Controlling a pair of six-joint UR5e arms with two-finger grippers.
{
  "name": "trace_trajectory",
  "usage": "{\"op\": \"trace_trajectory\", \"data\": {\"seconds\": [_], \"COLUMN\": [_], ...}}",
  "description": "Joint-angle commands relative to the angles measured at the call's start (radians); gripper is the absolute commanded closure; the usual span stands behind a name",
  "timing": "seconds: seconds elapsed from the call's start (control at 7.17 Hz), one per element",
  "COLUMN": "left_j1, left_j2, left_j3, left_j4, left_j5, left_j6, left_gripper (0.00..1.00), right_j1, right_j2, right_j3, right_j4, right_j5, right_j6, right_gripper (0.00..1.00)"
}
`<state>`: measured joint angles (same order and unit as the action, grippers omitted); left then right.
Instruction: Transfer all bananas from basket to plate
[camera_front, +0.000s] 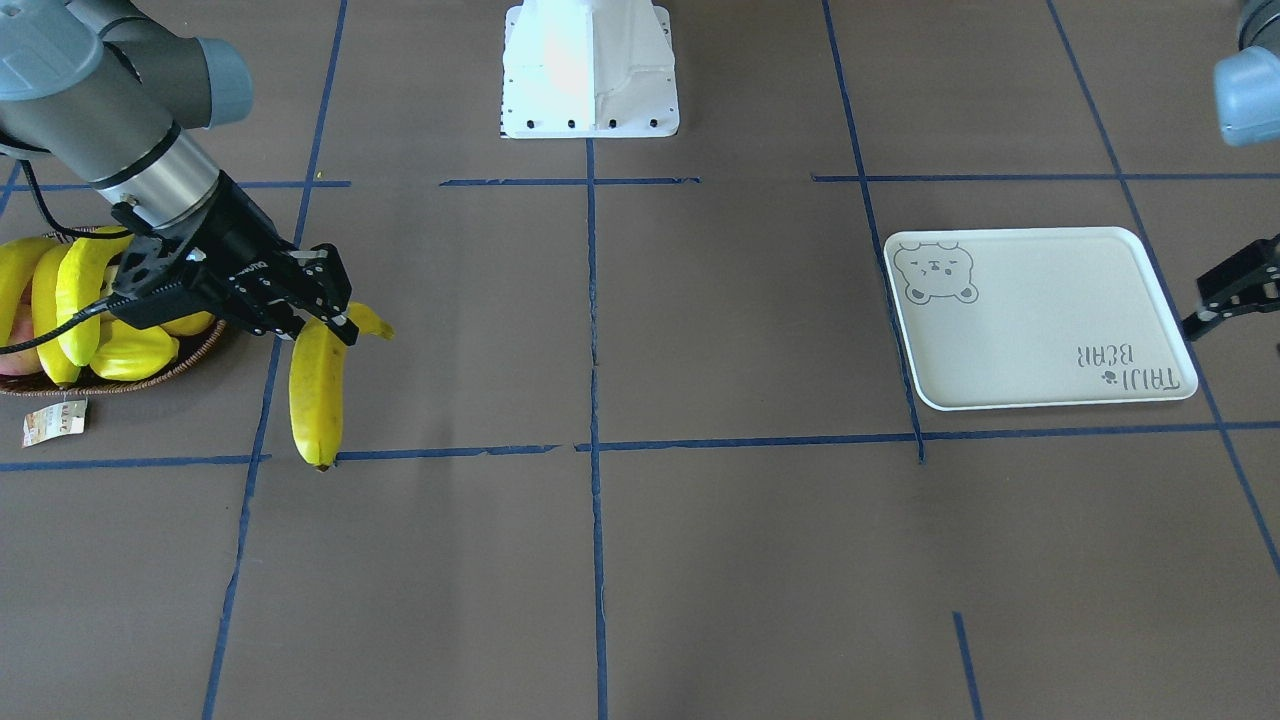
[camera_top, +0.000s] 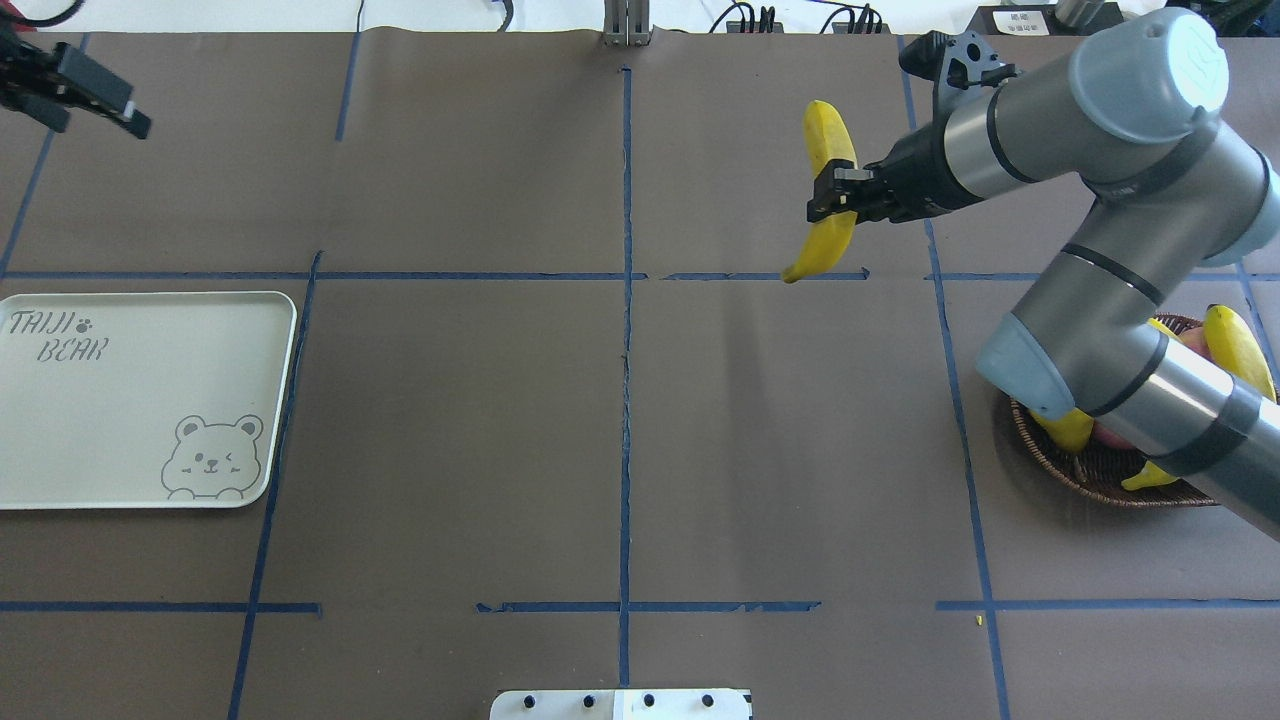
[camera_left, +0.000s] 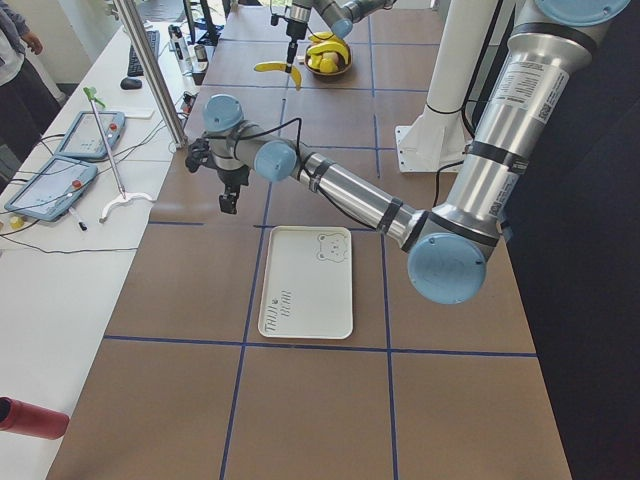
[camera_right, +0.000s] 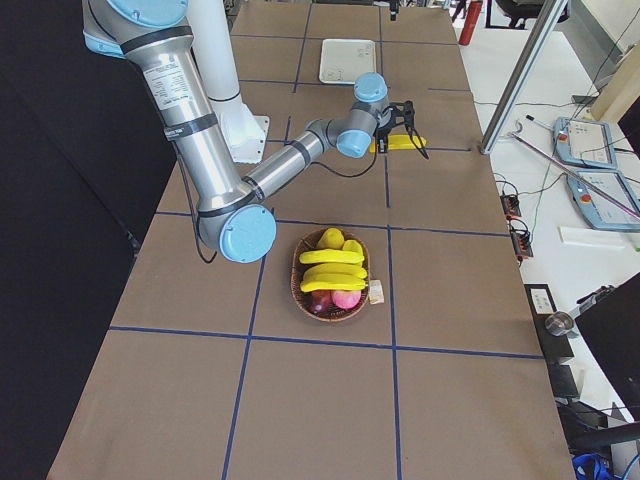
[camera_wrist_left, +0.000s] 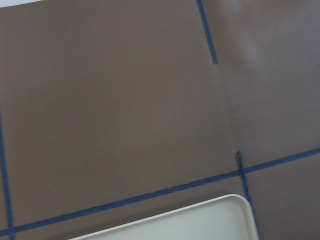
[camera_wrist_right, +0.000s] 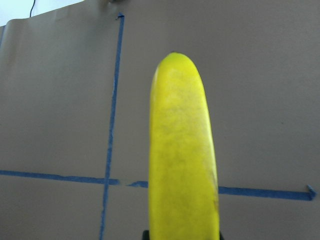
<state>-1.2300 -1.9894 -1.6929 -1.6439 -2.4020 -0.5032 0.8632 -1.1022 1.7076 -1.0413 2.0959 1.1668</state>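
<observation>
My right gripper (camera_top: 828, 196) is shut on a long yellow banana (camera_top: 832, 215) and holds it in the air above the table, well away from the basket (camera_top: 1062, 466). In the front view this banana (camera_front: 318, 392) hangs just right of the basket (camera_front: 150, 380). In the right wrist view the banana (camera_wrist_right: 182, 160) fills the middle. More bananas (camera_front: 78, 292) lie in the basket among other fruit. The cream plate (camera_top: 120, 400) with the bear drawing lies bare on my left. My left gripper (camera_top: 100, 118) hovers open beyond the plate, holding nothing.
A paper tag (camera_front: 55, 420) lies in front of the basket. A yellow starfruit (camera_front: 130, 350) and a pink fruit (camera_right: 345, 298) share the basket. The white robot base (camera_front: 590, 70) stands mid-table. A side table with tablets (camera_left: 70, 170) runs along the operators' side.
</observation>
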Motion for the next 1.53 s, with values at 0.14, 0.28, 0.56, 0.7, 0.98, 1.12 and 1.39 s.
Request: {"op": "trace_trajectory", "data": {"seconds": [0.14,0.28,0.56,0.7,0.98,1.12,1.39], "left_j1": [0.111,0.134,0.229,0.33,0.417,0.434,0.445], "left_j2": [-0.109,-0.138,-0.19,-0.213,-0.244,-0.243,-0.238], "left_j3": [0.119,0.163,0.191,0.191,0.193,0.194,0.205], "left_j4": [-0.346,-0.531,-0.773,-0.875,-0.896,-0.895,-0.895], "left_j5": [0.004,0.007,0.121,0.274,0.345,0.351,0.351], "left_j6": [-0.42,-0.642,-0.951,-1.091,-1.134,-1.134,-1.132], "left_gripper": [0.01,0.0,0.0,0.0,0.0,0.0,0.01], "right_j1": [-0.067,-0.138,-0.243,-0.28,-0.325,-0.334,-0.336], "right_j2": [0.087,0.128,0.209,0.228,0.258,0.265,0.265], "right_j3": [-0.205,-0.215,-0.215,-0.215,-0.212,-0.21,-0.197], "right_j4": [0.345,0.374,0.376,0.377,0.379,0.38,0.386], "right_j5": [-0.043,-0.136,-0.242,-0.269,-0.299,-0.307,-0.307], "right_j6": [0.178,0.245,0.341,0.343,0.341,0.343,0.341], "right_gripper": [0.98,0.98,0.95,0.95,0.95,0.95,0.95]}}
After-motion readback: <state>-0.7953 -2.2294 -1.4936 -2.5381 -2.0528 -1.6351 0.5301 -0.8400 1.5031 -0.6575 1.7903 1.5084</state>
